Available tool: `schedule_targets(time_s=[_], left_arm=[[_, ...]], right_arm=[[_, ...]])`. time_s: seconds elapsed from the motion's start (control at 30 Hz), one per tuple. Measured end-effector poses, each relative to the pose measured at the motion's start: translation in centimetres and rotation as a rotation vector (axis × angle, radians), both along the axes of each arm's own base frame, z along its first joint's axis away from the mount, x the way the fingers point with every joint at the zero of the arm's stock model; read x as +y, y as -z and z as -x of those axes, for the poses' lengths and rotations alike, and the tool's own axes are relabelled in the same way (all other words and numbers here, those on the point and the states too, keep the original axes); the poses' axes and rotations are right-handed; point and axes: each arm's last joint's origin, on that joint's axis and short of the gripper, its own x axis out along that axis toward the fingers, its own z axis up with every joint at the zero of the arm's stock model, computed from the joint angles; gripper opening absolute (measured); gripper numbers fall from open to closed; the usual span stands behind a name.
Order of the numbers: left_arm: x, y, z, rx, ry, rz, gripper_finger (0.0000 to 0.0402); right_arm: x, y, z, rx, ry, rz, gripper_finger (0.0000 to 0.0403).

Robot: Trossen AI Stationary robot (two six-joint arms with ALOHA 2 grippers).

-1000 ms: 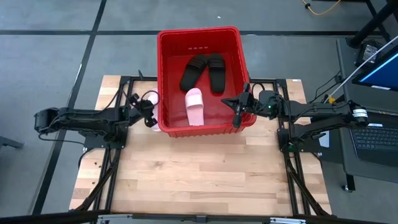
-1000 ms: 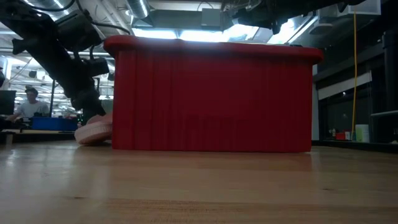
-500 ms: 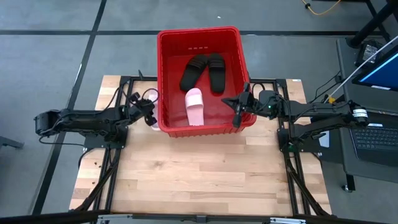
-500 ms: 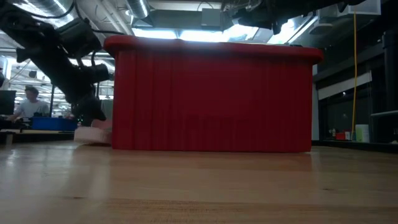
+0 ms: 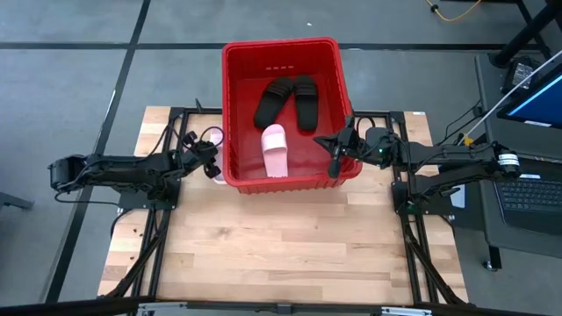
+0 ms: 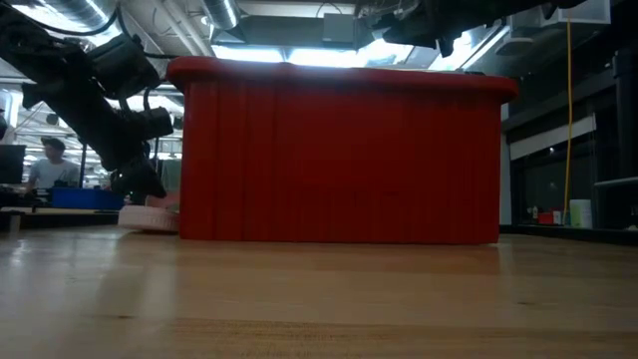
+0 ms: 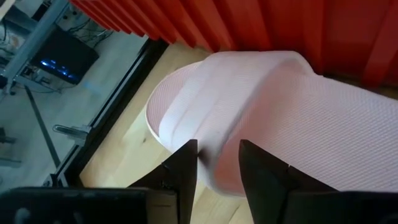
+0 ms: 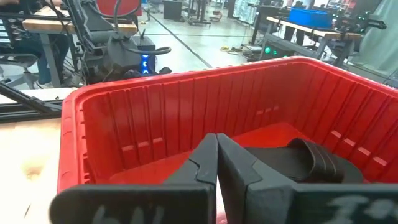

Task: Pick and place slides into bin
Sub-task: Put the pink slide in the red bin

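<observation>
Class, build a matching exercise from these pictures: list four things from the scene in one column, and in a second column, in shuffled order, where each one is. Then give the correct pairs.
Column one:
1. black slides
2. pink slide by the left gripper
3. right gripper
4. left gripper

Column two:
A. over the bin's right rim
B. on the table, outside the bin's left wall
C. side by side at the far end of the bin floor
D. fingers astride the outside slide's edge

Pairs: 1-C, 2-B, 3-A, 4-D

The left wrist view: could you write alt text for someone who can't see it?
A pale pink slide sandal lies on the wooden table against the red bin's ribbed wall. The left gripper sits right at the sandal's edge, its two dark fingers a little apart.
</observation>
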Motion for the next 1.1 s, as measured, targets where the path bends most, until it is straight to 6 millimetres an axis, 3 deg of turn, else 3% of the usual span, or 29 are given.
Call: schedule_targets(time_s=[0.33, 0.57, 0.8, 1.1], left_arm=[[0.0, 0.1, 0.0, 0.005, -0.005, -0.002, 0.0082], [0.1, 0.3, 0.1, -0.022, -0.068, -0.002, 0.0012], [0.0, 0.1, 0.3, -0.094, -0.148, 0.005, 0.0005], [0.2, -3.7, 0.0, 0.021, -0.120, -0.093, 0.0003]], right_arm=[[0.0, 0.0, 0.0, -0.001, 0.001, -0.001, 0.0011], [0.0, 0.0, 0.0, -0.001, 0.001, -0.001, 0.0011], [0.0, 0.0, 0.0, -0.001, 0.001, -0.001, 0.0011], [0.0, 0.0, 0.0, 0.000, 0.001, -0.001, 0.0011]])
